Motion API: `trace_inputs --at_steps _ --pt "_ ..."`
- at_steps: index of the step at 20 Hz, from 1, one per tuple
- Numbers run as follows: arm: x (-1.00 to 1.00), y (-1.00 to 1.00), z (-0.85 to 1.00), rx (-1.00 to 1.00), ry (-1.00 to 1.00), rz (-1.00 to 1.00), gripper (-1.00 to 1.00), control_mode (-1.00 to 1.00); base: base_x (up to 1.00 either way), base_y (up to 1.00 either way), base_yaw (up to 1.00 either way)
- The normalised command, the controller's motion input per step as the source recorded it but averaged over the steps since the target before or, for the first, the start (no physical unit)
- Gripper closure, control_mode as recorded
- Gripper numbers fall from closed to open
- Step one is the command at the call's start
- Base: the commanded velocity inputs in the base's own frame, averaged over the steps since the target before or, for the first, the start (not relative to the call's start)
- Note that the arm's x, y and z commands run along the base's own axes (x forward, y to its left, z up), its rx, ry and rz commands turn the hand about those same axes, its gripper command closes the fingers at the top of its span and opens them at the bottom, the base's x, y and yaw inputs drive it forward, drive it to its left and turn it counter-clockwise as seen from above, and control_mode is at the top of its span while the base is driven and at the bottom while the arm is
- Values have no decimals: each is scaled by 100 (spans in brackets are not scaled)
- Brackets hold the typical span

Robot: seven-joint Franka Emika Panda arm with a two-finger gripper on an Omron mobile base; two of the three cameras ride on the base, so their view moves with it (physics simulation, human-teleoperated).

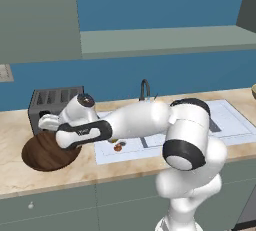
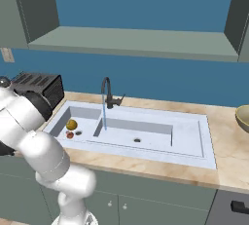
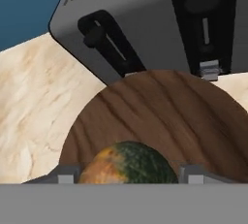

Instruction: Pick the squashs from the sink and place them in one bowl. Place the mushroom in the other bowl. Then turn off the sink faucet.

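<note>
Green-and-orange mottled squash [image 3: 128,162] sits between the gripper's [image 3: 127,174] 2 finger tips in the hand view, directly above the wooden bowl [image 3: 164,121], whose grained inside lies just beyond it. Jaws stand wide on either side of the squash; whether they press it or have just let go I cannot tell from these pictures.

Left base view: arm stretched out to the left, hand over the wooden bowl [image 1: 37,157], which stands on the counter in front of the toaster [image 1: 50,102].

Right base view: yellow squash [image 2: 72,124] and the small reddish mushroom [image 2: 70,135] lie together in the left basin of the sink [image 2: 192,146]. Water runs from the faucet [image 2: 108,92]. Olive-tan bowl [image 2: 243,117] stands at the far right edge of the counter, well apart from the sink.

Judged step: delivery of squash 1 of 2 into the wooden bowl.

Next move calls for: release low over the bowl, lift clear of the rim and the toaster levers, then swing back to the left basin for the yellow squash. Care needed there, since the mushroom lies just beside it.
</note>
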Motion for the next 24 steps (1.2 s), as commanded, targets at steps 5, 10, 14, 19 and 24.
trace_inputs --at_steps 5,10,14,19,24 --pt "25 43 -13 -9 3 -3 -100 -100 0 0 0" --pt "2 1 -4 -2 0 0 -100 -100 0 0 0" --pt "0 0 26 0 0 -1 -100 -100 0 0 0" --pt "0 -8 71 0 0 -11 -100 -100 0 0 0" --pt "2 -53 78 -1 0 -16 -100 -100 0 0 0"
